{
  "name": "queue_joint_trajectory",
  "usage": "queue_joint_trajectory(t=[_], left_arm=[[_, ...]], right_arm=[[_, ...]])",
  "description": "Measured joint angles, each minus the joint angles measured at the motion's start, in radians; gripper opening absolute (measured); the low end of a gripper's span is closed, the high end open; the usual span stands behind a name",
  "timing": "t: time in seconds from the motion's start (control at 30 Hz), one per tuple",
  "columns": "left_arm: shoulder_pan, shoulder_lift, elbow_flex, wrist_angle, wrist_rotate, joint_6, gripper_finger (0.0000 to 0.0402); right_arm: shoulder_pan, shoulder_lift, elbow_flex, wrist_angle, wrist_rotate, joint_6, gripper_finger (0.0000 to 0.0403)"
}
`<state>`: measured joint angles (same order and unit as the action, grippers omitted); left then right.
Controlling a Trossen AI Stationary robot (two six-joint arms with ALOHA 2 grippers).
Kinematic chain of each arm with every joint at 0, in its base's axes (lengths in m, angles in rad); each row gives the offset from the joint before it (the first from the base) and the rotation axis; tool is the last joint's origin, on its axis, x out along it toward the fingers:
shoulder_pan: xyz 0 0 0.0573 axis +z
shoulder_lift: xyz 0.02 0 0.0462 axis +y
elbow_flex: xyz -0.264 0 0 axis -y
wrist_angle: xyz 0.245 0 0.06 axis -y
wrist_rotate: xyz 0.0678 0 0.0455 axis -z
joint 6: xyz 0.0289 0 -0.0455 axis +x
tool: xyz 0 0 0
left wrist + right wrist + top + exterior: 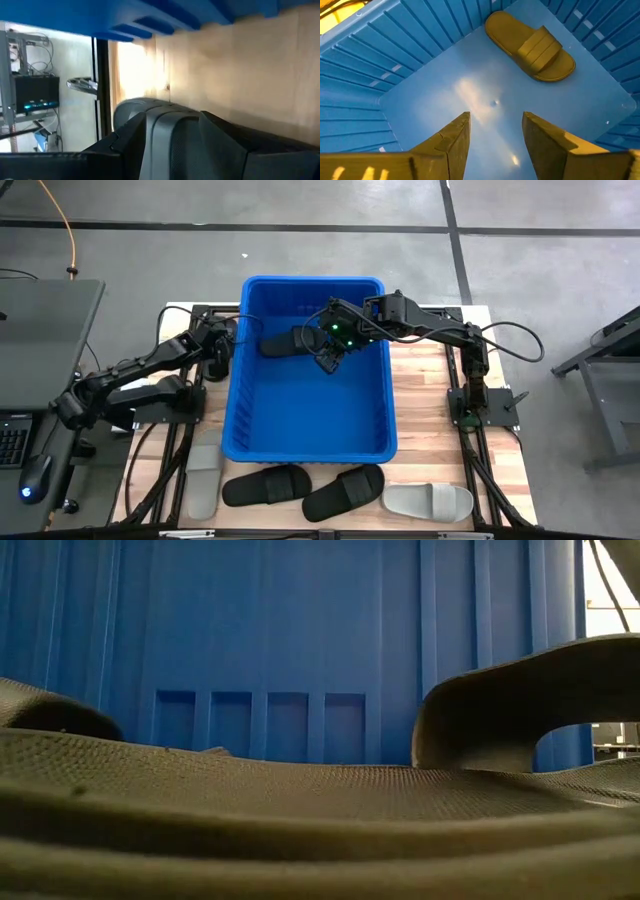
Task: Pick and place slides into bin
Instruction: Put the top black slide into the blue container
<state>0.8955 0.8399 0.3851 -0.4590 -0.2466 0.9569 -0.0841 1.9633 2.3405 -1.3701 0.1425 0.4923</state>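
The blue bin (312, 448) stands mid-table. One black slide (283, 342) lies flat on the bin's floor near its far wall; it also shows in the right wrist view (530, 46). My right gripper (327, 358) hangs above the bin just right of that slide, open and empty (495, 117), pointing down at the bare floor. My left gripper (216, 348) waits low outside the bin's left wall. Two black slides (266, 485) (343, 492) and two light grey slides (204, 480) (428, 502) lie on the table before the bin's near wall.
The bin's ribbed walls (365, 75) stand below my right gripper. In the low view a dark slide (300, 810) with its strap (520, 690) lies right before the camera, the bin wall (300, 640) behind it. A desk with a keyboard (12, 442) stands left of the table.
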Motion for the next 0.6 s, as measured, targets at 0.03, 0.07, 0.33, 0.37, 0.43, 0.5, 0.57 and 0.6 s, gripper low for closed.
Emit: queue_joint_trajectory(t=[0.03, 0.07, 0.33, 0.37, 0.43, 0.5, 0.57, 0.6], left_arm=[[0.0, 0.002, 0.0, 0.001, -0.002, 0.0, 0.0172], [0.0, 0.002, 0.0, 0.0, -0.004, 0.0, 0.0172], [0.002, 0.003, 0.001, -0.029, -0.15, -0.08, 0.0172], [0.002, 0.003, 0.001, -0.018, -0.156, -0.059, 0.0172], [0.001, 0.003, 0.0, -0.014, -0.164, -0.045, 0.0172], [0.001, 0.018, 0.0, 0.006, -0.173, -0.076, 0.0172], [0.002, 0.032, -0.001, 0.031, -0.178, -0.126, 0.0172], [0.002, 0.036, -0.001, 0.038, -0.183, -0.137, 0.0172]], right_arm=[[0.0, 0.0, 0.0, 0.0, 0.0, 0.001, 0.0167], [0.0, 0.0, 0.0, 0.0, 0.0, 0.003, 0.0167], [0.0, 0.0, 0.0, 0.0, 0.0, 0.001, 0.0167], [0.0, 0.0, 0.0, 0.0, 0.0, -0.001, 0.0167], [0.0, 0.0, 0.0, 0.0, 0.0, 0.0, 0.0167], [0.0, 0.0, 0.0, 0.0, 0.0, 0.003, 0.0167], [0.0, 0.0, 0.0, 0.0, 0.0, -0.001, 0.0167], [0.0, 0.0, 0.0, 0.0, 0.001, -0.001, 0.0167]])
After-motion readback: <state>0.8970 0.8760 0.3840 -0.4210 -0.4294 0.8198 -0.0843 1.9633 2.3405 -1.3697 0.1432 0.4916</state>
